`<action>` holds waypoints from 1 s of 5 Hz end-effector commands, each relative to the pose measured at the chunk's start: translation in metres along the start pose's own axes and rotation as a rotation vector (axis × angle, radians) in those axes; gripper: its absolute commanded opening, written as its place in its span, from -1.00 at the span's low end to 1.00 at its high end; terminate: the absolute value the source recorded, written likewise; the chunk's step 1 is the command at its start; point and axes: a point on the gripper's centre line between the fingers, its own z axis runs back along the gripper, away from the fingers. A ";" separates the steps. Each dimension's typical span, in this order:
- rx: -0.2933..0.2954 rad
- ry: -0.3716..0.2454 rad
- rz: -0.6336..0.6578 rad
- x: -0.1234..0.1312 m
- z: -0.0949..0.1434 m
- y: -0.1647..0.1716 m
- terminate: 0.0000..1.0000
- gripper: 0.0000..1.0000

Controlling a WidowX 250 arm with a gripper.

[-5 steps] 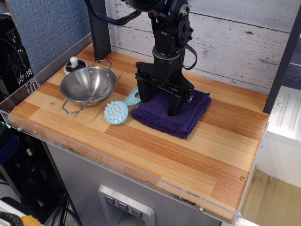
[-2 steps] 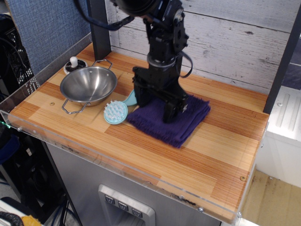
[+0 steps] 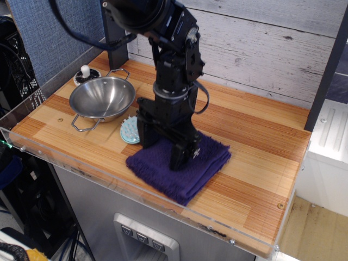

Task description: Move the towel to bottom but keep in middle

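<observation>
The dark purple towel (image 3: 202, 163) lies folded near the front edge of the wooden table (image 3: 255, 141), about midway along its width. Its front corner comes close to the clear front lip. My gripper (image 3: 162, 153) points straight down onto the towel's left half. Its two black fingers (image 3: 179, 156) stand wide apart and press into the cloth. I see no fold pinched between them. The arm hides the towel's back left part.
A steel bowl (image 3: 103, 98) with wire handles stands at the left. A light blue brush (image 3: 129, 132) lies between the bowl and the towel, mostly hidden by the gripper. A small black and white object (image 3: 85, 73) sits behind the bowl. A white plank wall runs along the back.
The gripper has moved toward the front edge and a little left, and the towel has slid with it from the table's middle to near the front lip. The brush is now largely covered.
</observation>
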 end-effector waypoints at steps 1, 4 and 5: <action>-0.002 0.046 0.067 -0.029 -0.001 0.003 -1.00 1.00; -0.064 -0.169 0.185 -0.005 0.070 0.015 -1.00 1.00; -0.120 -0.310 0.208 0.002 0.122 0.022 -1.00 1.00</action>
